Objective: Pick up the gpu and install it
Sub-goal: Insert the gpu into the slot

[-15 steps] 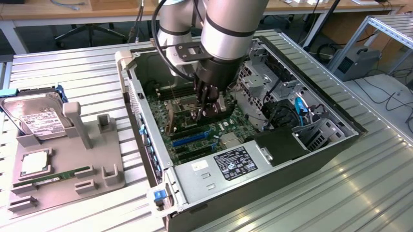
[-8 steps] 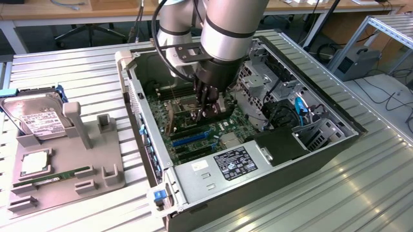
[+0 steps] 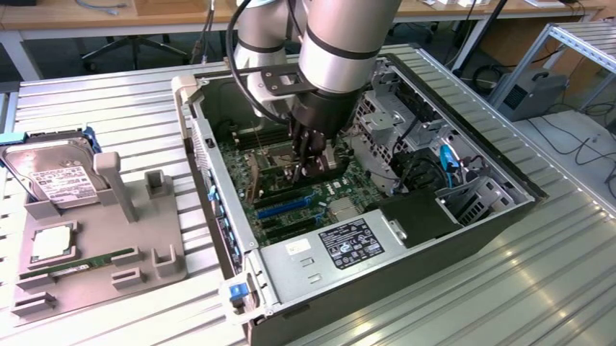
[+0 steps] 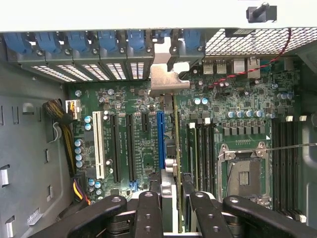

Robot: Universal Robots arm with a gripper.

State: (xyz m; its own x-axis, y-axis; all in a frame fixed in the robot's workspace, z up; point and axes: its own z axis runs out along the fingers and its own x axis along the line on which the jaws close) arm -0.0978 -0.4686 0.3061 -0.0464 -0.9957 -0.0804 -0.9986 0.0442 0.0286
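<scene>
Black gpu [image 4: 171, 148] edge-on between gripper [image 4: 173, 191] fingers, over motherboard [image 4: 124, 119]

Hand [image 3: 310, 167] inside open computer case [image 3: 481, 223]

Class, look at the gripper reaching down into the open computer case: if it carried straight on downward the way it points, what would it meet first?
The gripper holds the gpu edge-on above the motherboard. Going straight down, the card's lower edge would probably meet the board first, beside the blue slot; the remaining gap is unclear.
</scene>
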